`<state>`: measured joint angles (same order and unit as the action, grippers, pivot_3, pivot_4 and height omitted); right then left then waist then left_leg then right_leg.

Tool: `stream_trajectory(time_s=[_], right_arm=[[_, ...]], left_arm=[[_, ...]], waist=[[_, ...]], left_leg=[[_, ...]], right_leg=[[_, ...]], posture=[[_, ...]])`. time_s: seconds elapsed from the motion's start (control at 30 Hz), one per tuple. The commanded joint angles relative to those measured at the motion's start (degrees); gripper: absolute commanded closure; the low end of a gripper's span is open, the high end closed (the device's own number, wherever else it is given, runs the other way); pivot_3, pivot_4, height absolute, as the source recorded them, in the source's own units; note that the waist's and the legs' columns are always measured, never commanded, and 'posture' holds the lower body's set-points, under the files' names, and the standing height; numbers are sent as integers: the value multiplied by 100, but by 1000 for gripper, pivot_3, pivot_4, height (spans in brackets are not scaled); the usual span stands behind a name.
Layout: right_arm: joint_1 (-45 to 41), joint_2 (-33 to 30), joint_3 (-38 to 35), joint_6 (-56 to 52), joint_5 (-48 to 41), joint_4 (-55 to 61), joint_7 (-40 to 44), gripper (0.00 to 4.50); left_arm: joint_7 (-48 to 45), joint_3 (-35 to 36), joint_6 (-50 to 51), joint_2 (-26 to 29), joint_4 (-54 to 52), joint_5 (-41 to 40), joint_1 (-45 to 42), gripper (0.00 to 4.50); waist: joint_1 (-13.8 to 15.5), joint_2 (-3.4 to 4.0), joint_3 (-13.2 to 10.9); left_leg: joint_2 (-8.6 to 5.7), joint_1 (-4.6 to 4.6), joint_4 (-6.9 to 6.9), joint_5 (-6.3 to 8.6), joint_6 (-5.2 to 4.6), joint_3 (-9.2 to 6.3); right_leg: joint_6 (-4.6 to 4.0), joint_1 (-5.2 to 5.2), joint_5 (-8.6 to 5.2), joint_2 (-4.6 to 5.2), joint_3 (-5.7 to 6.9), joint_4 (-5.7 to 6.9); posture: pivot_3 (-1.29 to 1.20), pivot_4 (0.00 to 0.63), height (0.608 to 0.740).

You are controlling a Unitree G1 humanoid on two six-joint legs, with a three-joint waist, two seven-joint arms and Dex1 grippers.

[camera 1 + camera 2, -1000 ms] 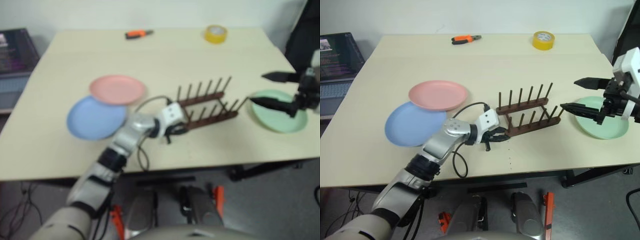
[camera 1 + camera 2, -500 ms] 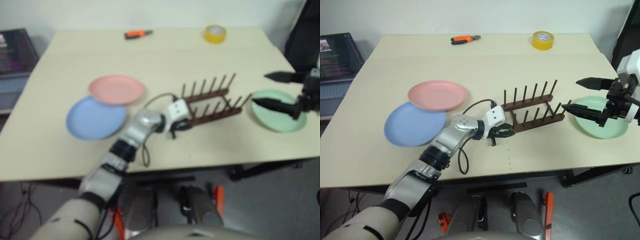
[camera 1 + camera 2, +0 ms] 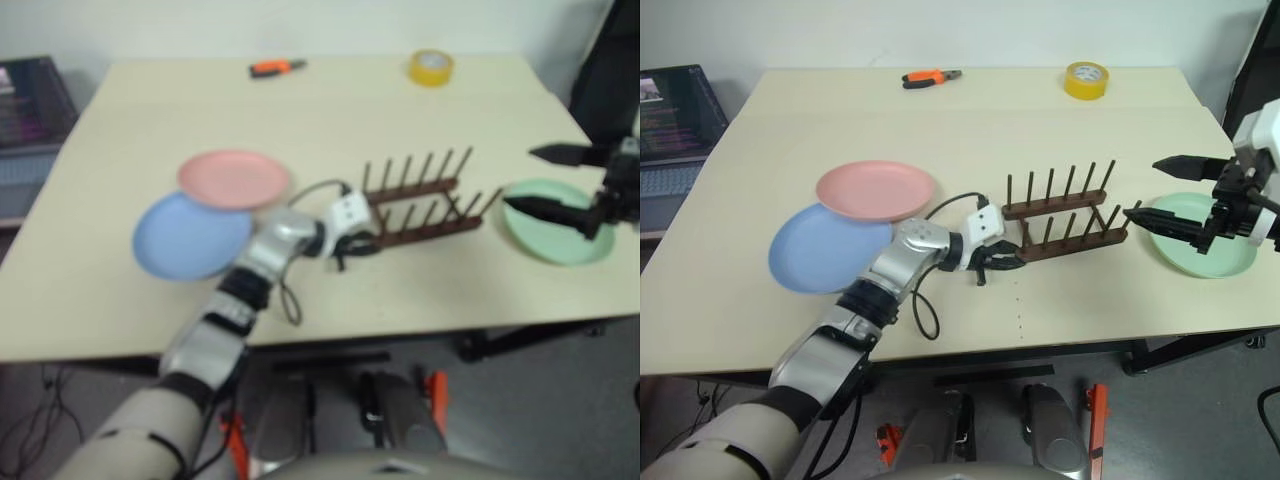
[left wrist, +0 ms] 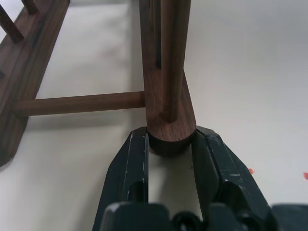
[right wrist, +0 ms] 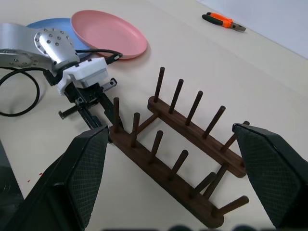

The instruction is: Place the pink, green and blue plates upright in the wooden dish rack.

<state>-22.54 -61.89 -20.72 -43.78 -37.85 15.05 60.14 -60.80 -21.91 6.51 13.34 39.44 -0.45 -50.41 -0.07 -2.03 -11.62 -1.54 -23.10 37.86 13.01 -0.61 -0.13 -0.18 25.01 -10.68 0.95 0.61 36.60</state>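
- Left gripper (image 3: 1002, 263) is clamped on the near rail end of the rack (image 3: 1065, 218), mid-table.
- Right gripper (image 3: 1152, 190) hangs spread wide over the green plate (image 3: 1205, 257).
- Pink plate (image 3: 876, 190) overlaps the blue plate (image 3: 825, 250), left of the rack.

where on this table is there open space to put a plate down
Bare tabletop between the wooden dish rack and the far-edge pliers and tape roll. Crowded: pink plate overlapping blue plate, left gripper gripping the rack's end.
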Motion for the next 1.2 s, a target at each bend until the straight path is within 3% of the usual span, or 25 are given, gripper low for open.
stream_trajectory(time_s=[0.03,0.4,0.57,0.9,0.97,1.2], right_arm=[[-53,-98,-168,10,-99,126,-26,0],[2,-106,-221,-37,-107,171,-59,0],[-18,-93,-192,-37,-110,170,-65,0],[-52,-123,-26,20,-30,85,15,0],[21,-189,22,25,29,96,78,0],[771,-615,158,191,574,67,229,0]], left_arm=[[-315,243,-358,-56,127,-154,-307,3556],[-629,243,-908,-131,950,116,-590,3556],[-364,249,-1047,-96,1220,337,-636,3556],[-146,394,-1053,130,1007,464,-507,83],[-287,430,-968,302,709,415,-401,83],[-1077,596,269,1293,-2073,-154,698,83]], waist=[[-1,0,0],[1,1,1],[7,1,1],[5,1,1],[-4,2,1],[11,5,2]], left_leg=[[0,-1,-1,2,-2,1],[0,-49,4,13,-23,-4],[0,-59,12,23,-41,1],[0,-58,13,23,-41,2],[2,-58,13,23,-41,2],[4,-59,11,24,-41,4]], right_leg=[[0,0,0,0,0,-3],[40,20,25,0,1,-53],[45,23,29,3,-2,-61],[50,23,32,3,-3,-61],[50,24,32,2,-3,-60],[45,28,30,6,-5,-59]], posture=[[0,150,740],[0,150,740],[0,150,740],[0,150,740],[0,150,740],[0,150,740]])
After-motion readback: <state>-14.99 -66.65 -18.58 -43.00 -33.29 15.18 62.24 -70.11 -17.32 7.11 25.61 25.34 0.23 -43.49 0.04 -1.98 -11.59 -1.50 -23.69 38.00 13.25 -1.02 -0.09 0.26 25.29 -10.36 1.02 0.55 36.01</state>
